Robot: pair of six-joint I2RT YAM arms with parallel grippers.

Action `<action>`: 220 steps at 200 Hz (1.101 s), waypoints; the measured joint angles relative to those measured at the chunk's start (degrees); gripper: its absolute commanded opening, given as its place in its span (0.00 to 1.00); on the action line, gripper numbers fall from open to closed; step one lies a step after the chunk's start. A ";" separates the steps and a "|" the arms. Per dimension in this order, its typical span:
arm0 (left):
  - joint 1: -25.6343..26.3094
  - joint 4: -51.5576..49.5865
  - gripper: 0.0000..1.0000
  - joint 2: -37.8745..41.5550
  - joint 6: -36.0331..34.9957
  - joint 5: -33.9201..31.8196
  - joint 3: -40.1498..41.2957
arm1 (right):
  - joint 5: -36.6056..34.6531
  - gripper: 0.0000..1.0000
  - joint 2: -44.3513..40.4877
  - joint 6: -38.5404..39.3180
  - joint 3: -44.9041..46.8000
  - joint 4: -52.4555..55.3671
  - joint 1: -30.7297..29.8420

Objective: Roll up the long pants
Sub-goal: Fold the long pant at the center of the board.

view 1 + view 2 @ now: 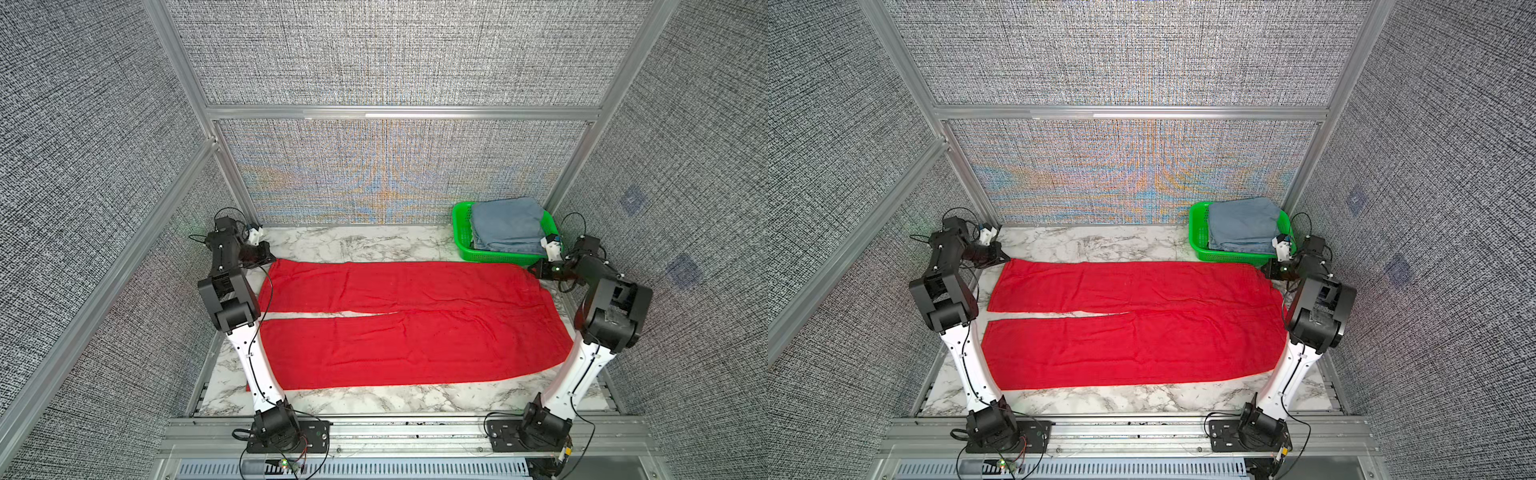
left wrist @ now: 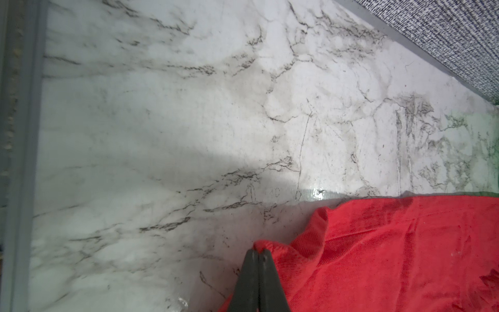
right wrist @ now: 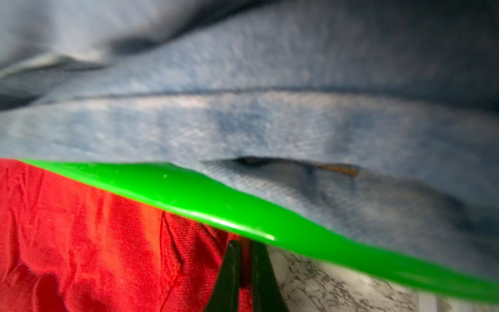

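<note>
Pinching the far edge at both ends, the left gripper (image 2: pixel 258 251) clamps the hem corner and the right gripper (image 3: pixel 244 244) the waist corner of the long pants (image 1: pixel 415 328), spread flat across the marble table (image 1: pixel 353 243) (likely tensioning them smooth before rolling).

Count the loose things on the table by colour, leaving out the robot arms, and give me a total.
Red: 1, the long pants, spread flat
Green: 1, the basket
Blue-grey: 1, the folded garment, lying in the basket
Total: 3
</note>
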State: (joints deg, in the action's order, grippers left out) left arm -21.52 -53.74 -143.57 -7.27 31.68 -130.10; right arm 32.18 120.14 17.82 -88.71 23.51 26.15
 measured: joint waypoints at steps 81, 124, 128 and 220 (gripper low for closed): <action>-0.04 0.04 0.02 3.76 -0.22 0.37 1.79 | -2.40 0.00 -8.13 -0.11 4.02 -3.32 -0.22; -0.11 0.57 0.02 9.25 -1.36 3.06 6.01 | -3.15 0.00 -11.85 -1.29 7.45 -6.36 0.22; -0.11 0.63 0.02 9.81 -1.55 3.37 6.56 | -3.15 0.00 -12.09 -1.44 7.76 -6.60 0.33; -0.92 0.52 0.02 19.82 -8.72 10.43 18.32 | 2.86 0.00 -18.08 -2.95 17.94 -14.75 4.55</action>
State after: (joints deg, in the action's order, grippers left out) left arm -22.44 -53.21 -123.74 -15.99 42.11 -111.79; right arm 35.05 102.06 14.87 -70.76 8.75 30.70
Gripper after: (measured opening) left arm 0.070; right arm 0.091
